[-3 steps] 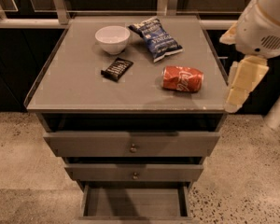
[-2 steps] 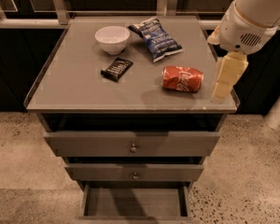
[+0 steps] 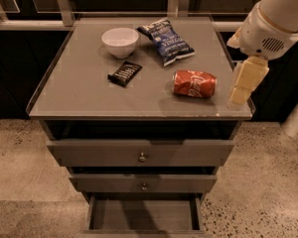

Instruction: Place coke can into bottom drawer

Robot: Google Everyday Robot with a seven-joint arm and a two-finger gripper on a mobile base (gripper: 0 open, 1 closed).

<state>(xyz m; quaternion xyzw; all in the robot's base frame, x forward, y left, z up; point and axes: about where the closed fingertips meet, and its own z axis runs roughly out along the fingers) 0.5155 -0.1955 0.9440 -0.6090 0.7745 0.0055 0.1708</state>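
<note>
The coke can (image 3: 194,84) is red with white script and lies on its side on the cabinet top (image 3: 89,88), right of centre. My gripper (image 3: 238,99) hangs from the white arm at the cabinet's right edge, pointing down, just right of the can and apart from it. It holds nothing that I can see. The bottom drawer (image 3: 144,215) is pulled out at the foot of the cabinet and shows a bare grey floor.
A white bowl (image 3: 120,41), a blue chip bag (image 3: 166,41) and a dark snack bar (image 3: 125,73) lie on the cabinet top behind and left of the can. The two upper drawers (image 3: 141,153) with round knobs are slightly pulled out. Speckled floor surrounds the cabinet.
My gripper has moved a little left, from beyond the cabinet's right edge to nearer the can. The can and the drawer have not moved.
</note>
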